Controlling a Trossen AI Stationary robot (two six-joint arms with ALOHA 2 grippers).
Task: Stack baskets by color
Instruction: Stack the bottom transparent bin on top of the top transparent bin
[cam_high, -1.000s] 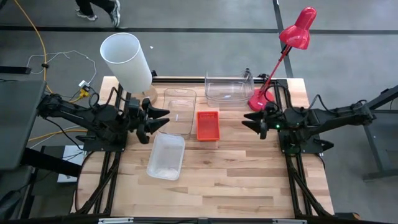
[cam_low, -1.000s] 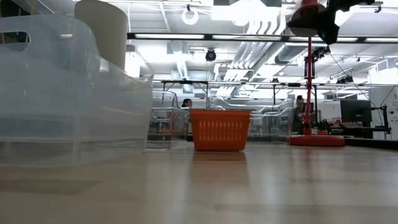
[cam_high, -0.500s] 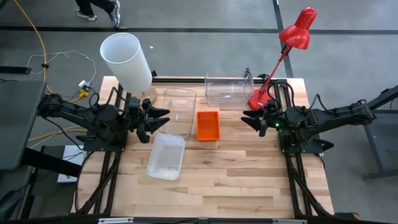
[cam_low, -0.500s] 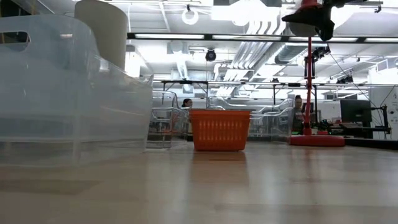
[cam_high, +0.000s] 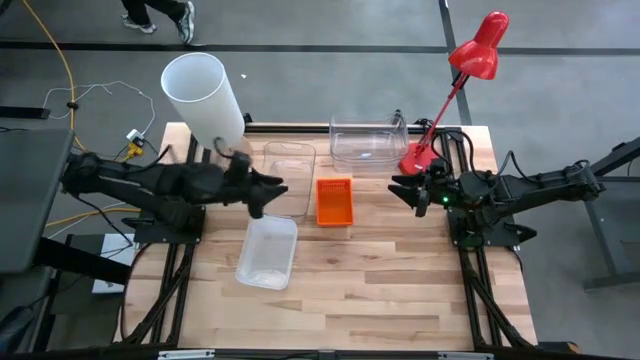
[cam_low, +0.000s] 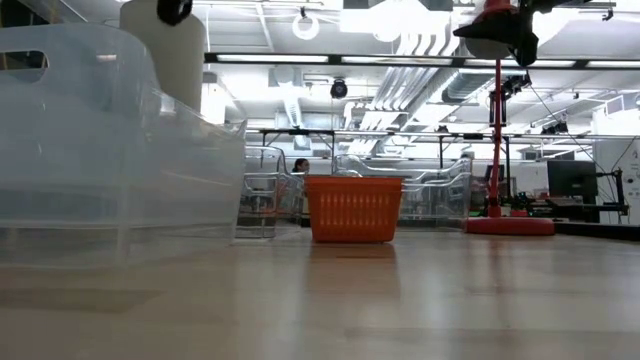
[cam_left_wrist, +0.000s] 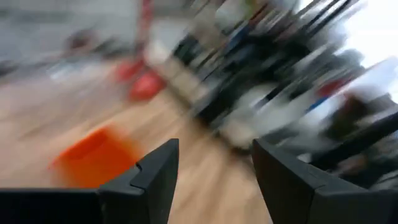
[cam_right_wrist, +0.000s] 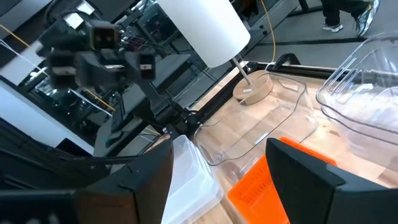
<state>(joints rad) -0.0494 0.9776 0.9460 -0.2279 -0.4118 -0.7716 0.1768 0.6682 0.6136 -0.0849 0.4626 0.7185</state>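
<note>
Wooden table (cam_high: 400, 290): left gripper (cam_high: 277, 188), jaws spread and empty, has advanced toward the orange basket (cam_high: 334, 200); right gripper (cam_high: 396, 187) unchanged, likewise spread. Left wrist view blurred.

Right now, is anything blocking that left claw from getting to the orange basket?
Partly. The left gripper, jaws open, hangs at the near edge of a clear bin, and that bin lies between it and the orange basket. The gripper is above the table, so it could probably pass over.
</note>
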